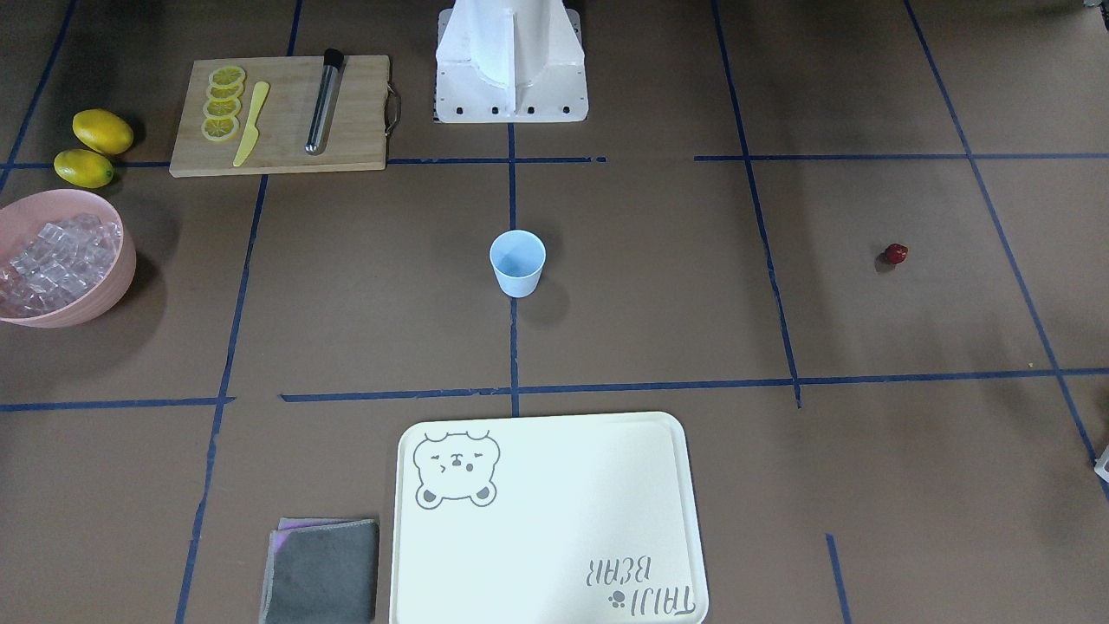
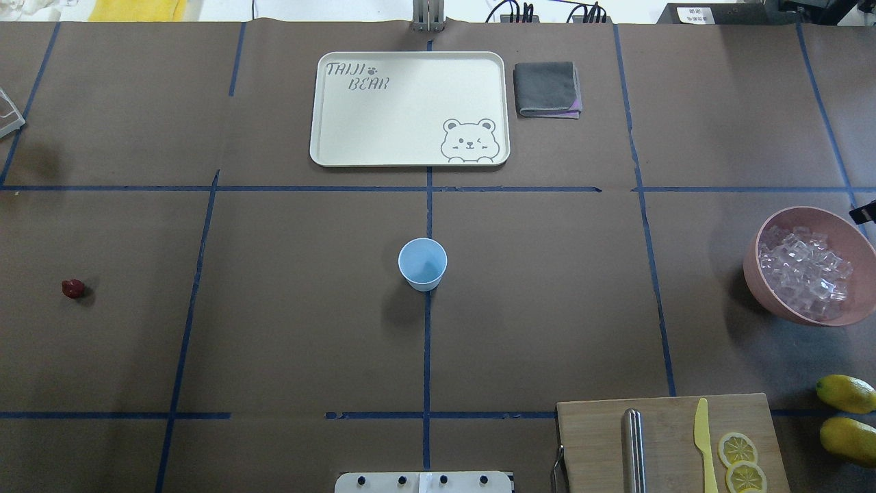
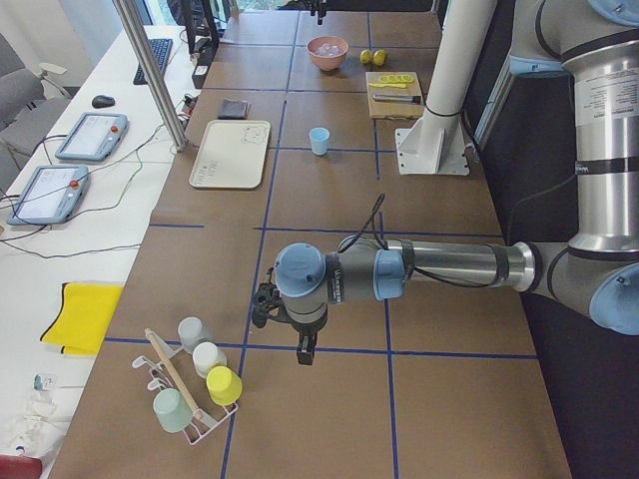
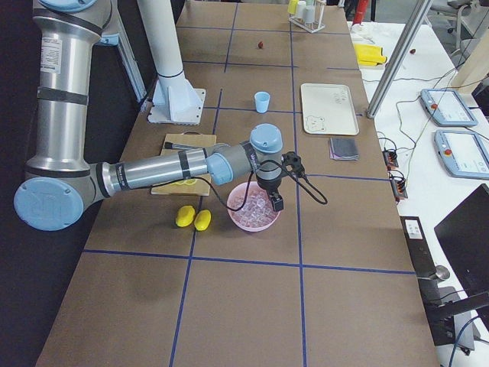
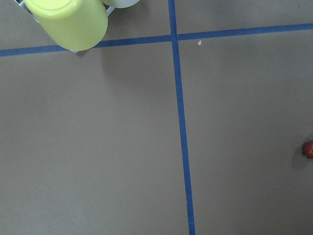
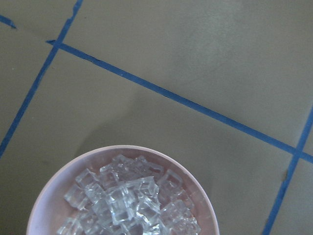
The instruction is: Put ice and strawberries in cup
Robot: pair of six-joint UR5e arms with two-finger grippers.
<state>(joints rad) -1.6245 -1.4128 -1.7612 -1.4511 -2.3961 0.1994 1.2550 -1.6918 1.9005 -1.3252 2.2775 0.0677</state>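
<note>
The pale blue cup (image 1: 517, 263) stands upright at the table's middle, also in the overhead view (image 2: 422, 263). The dark red strawberry (image 1: 895, 253) lies alone on the robot's left side (image 2: 72, 288), and at the right edge of the left wrist view (image 5: 308, 149). The ice (image 2: 804, 270) fills a pink bowl (image 1: 126, 277) on the robot's right, and shows close in the right wrist view (image 6: 129, 200). My left gripper (image 3: 305, 349) hangs over the table near a cup rack. My right gripper (image 4: 273, 200) hangs over the bowl. I cannot tell if either is open or shut.
A wooden board (image 1: 346, 130) carries lemon slices (image 1: 223, 104), a yellow knife (image 1: 251, 124) and a metal rod (image 1: 323, 102). Two lemons (image 1: 94, 146) lie beside it. A cream bear tray (image 1: 546, 520) and grey cloth (image 1: 322, 572) sit opposite. A rack holds a yellow cup (image 5: 68, 22).
</note>
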